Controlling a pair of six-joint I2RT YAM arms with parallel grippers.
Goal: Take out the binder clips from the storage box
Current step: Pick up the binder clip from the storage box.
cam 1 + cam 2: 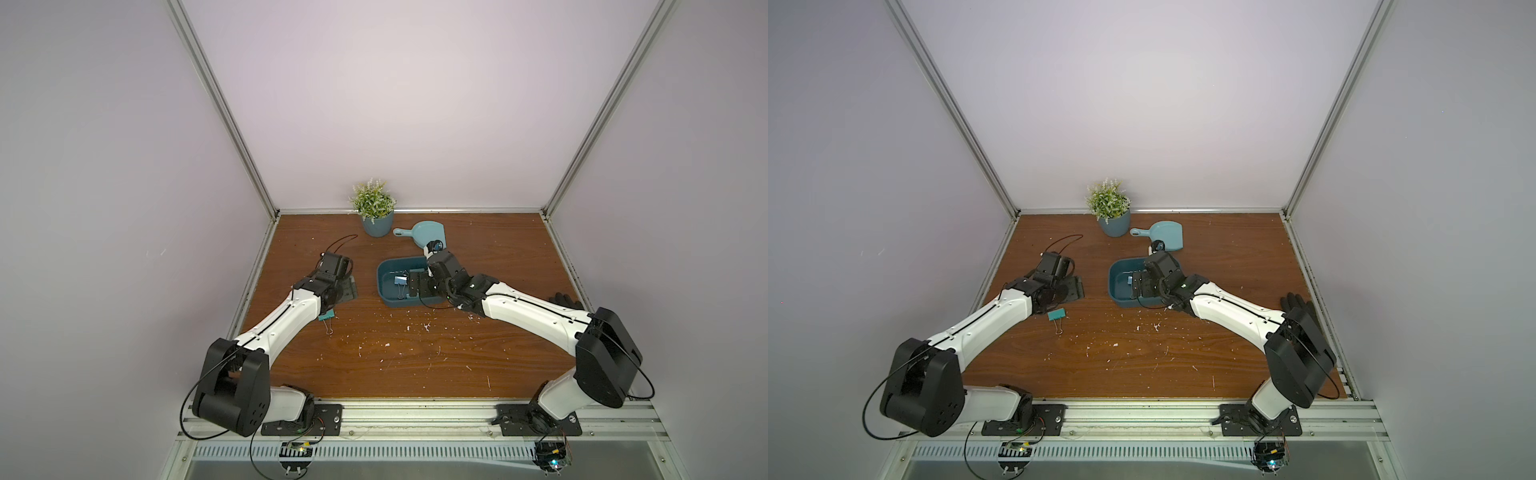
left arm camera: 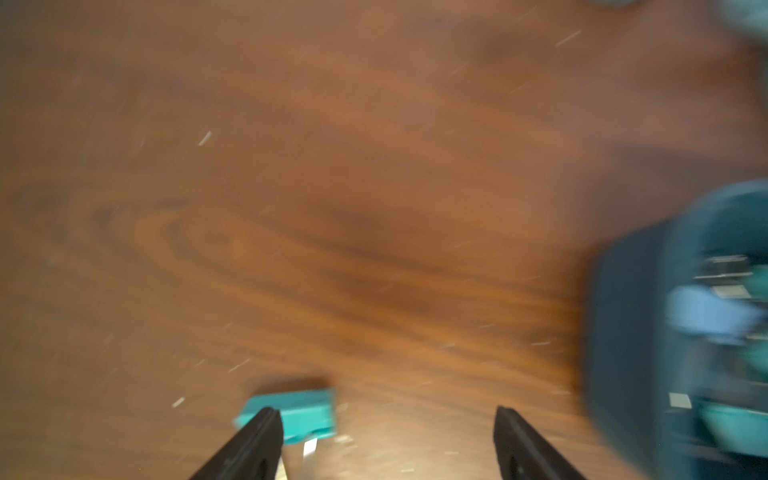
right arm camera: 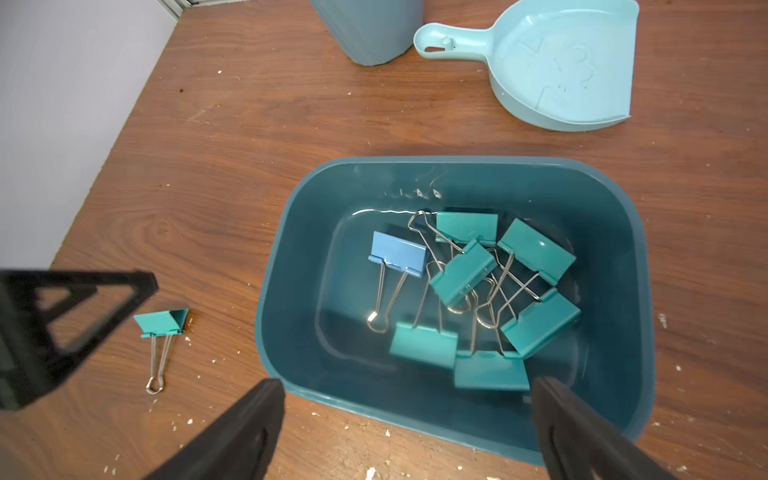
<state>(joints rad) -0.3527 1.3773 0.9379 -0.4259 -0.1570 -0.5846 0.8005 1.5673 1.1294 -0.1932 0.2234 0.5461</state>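
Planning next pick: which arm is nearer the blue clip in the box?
Right. The right arm has its open jaws over the storage box, near the blue clip. The left arm is outside the box, jaws by the teal clip on the table.

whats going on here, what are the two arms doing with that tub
Two robot arms are emptying binder clips out of the dark teal storage box onto the wooden table. One teal clip already lies on the table, beside the open left gripper. Seven remain in the box: six teal and a blue clip. The right gripper hangs open over the box's near rim, holding nothing.
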